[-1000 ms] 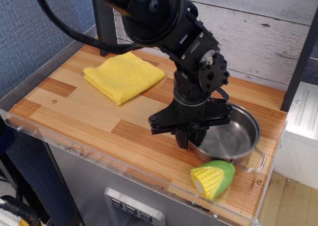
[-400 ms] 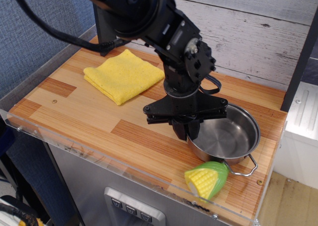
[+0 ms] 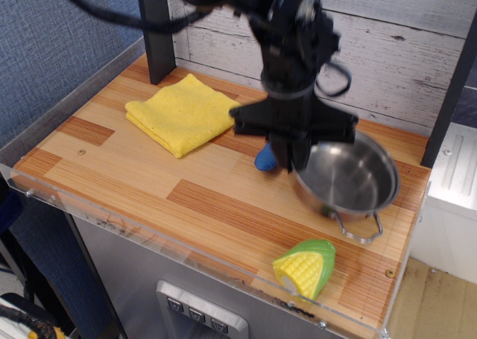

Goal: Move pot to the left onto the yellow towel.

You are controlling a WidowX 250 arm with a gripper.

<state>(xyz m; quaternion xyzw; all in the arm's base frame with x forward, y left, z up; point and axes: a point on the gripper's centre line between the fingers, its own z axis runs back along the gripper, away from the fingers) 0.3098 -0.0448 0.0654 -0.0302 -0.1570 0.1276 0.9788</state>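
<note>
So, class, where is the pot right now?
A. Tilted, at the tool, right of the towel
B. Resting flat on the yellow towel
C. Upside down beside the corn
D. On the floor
A: the pot is tilted at the tool, well right of the towel.

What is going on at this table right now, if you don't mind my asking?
The robot arm's gripper is clamped on the left rim of the steel pot and holds it tilted, apparently lifted off the wooden table. The yellow towel, where the pot belongs, lies bare at the back left. A toy corn sits near the front edge, and something small and blue shows beside the gripper.
</note>
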